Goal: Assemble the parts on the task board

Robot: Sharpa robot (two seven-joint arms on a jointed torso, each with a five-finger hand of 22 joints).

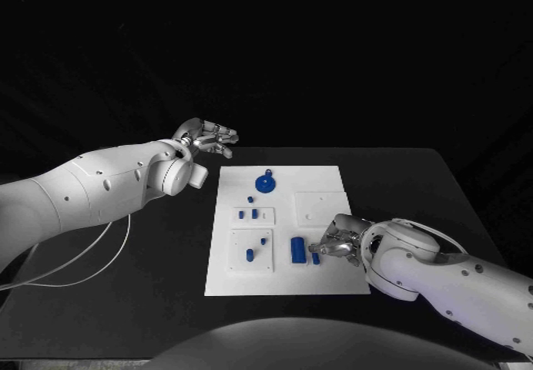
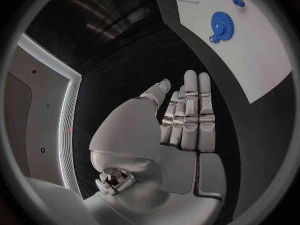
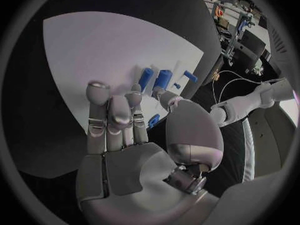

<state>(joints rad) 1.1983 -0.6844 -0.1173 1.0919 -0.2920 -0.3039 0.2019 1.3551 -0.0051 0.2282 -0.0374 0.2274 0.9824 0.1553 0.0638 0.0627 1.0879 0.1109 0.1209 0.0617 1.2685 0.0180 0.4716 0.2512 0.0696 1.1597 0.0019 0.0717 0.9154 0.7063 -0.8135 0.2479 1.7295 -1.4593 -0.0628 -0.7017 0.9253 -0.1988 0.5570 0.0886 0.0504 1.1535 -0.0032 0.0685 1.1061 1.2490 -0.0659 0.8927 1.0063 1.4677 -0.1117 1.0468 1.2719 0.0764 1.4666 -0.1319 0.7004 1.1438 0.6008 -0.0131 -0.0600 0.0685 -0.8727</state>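
The white task board lies mid-table with a blue gear near its far end; the gear also shows in the left wrist view. Small blue pegs stand on a raised plate, and a blue cylinder and a shorter blue part lie near the front. My right hand hovers well above the board beside these, fingers curled towards the thumb. A small blue part shows between thumb and finger; whether it is gripped is unclear. My left hand is off the board's far left corner, fingers straight, holding nothing.
A second raised plate at the board's front left carries small blue parts. A bare square plate sits at the board's right. Black table surrounds the board. A white cable hangs under my left arm.
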